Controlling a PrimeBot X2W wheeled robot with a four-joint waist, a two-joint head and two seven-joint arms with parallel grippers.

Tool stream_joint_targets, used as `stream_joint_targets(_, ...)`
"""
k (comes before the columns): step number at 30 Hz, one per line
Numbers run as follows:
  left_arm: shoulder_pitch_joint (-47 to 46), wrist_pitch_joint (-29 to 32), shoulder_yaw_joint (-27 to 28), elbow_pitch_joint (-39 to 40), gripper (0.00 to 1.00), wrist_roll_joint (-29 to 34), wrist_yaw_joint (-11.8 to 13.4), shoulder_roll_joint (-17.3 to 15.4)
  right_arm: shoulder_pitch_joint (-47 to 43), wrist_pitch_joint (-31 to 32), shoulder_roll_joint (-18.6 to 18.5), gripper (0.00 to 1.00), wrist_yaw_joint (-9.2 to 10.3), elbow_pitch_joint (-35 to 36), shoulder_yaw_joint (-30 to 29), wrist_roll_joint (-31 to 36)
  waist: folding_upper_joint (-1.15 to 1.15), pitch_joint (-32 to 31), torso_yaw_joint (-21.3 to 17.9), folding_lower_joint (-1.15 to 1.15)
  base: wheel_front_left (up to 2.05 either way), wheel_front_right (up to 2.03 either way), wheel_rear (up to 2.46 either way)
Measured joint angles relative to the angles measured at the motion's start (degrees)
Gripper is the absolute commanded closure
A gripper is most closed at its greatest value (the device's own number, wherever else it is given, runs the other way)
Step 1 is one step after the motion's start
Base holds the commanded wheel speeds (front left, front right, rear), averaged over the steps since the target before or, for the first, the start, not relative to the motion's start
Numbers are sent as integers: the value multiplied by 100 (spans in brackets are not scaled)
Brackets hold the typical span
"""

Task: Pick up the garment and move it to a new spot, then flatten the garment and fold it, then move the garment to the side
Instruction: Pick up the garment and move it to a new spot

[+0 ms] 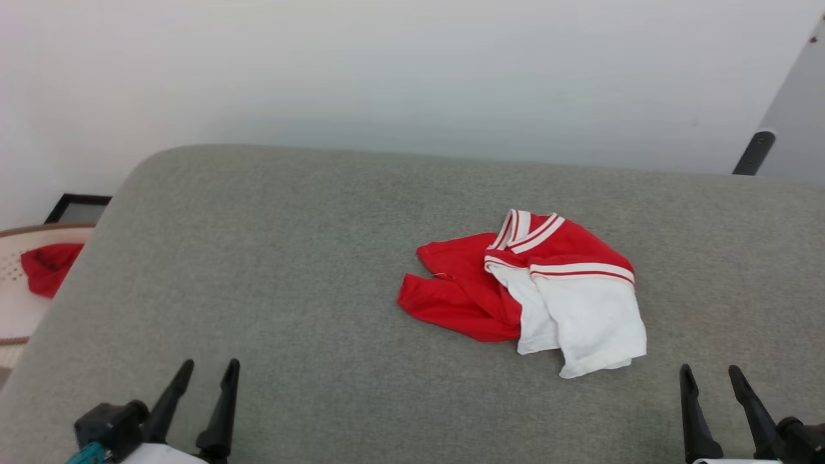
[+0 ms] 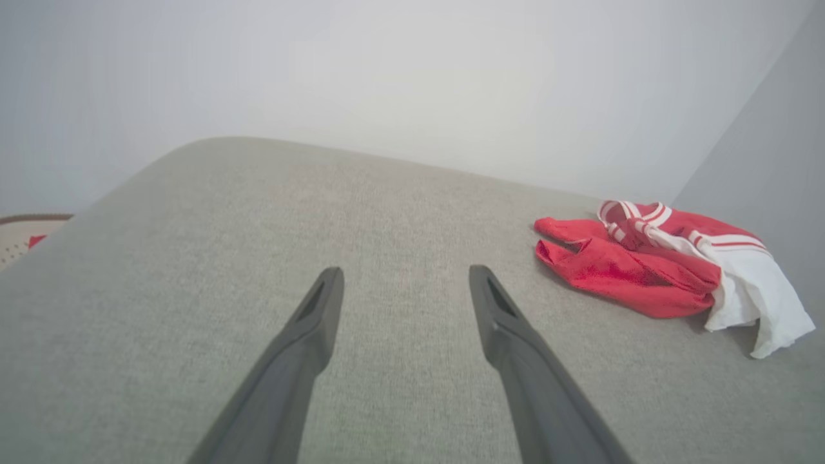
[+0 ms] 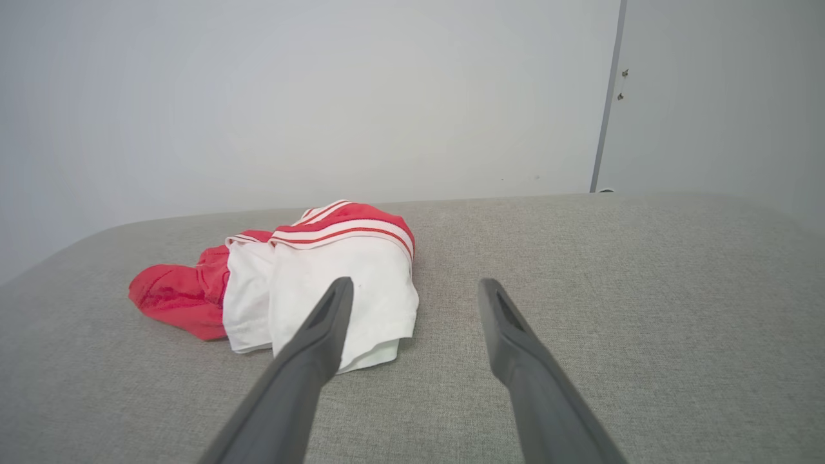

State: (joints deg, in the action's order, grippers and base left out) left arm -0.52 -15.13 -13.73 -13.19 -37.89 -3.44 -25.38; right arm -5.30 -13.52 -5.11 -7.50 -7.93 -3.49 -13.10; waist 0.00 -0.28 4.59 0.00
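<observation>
1. Head view up: both arms sit low at the near edge of the grey worktop (image 1: 258, 258), with the fingers pointing away from me.
2. The left end effector (image 1: 210, 365) is spread wide. There's nothing between its fingers, just bare grey fabric beneath.
3. The right end effector (image 1: 710, 370) is spread wide as well, and it's empty.
4. The garment (image 1: 548, 290) lies in a crumpled heap on the worktop, right of the middle. Neither end effector touches it.
5. Its white sleeve cloth spills toward me on the right side of the heap. The red body is bunched to the left, and the red-and-white striped trim sits on top at the far side.
6. The garment is nearer my right arm. On the right wrist view one finger crosses in front of the white sleeve, but the head view shows a clear gap between the fingertips and the cloth.
7. My left arm is well apart from it. On the left wrist view the heap sits far off to the right.
8. Beyond the worktop's left edge, a red cloth (image 1: 48, 267) lies in a pale basket (image 1: 13, 309).
</observation>
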Motion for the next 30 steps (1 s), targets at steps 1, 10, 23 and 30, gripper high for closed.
stream_joint_targets(1, 58, 0, 155, 98, 0, 158, -14, 67, 7, 0, -11, 0, 0, 16, 23, 0, 0, -12, -26, 0, 0, 0, 0)
stream_joint_targets(10, 475, 0, 1037, 492, 0, 1254, -187, 564, 124, -26, -30, 0, 0, 120, 137, -88, 0, -85, -184, 0, 0, 0, 0)
stream_joint_targets(23, 794, 0, 1368, 420, 0, 2001, -350, 985, 116, -110, 56, 0, 0, -2, 218, -99, 0, -53, -252, 0, 0, 0, 0)
stream_joint_targets(30, 793, 0, 1389, 411, 0, 2095, -374, 1039, 131, -119, 81, 0, 0, -69, 274, -93, 0, -41, -265, 0, 0, 0, 0)
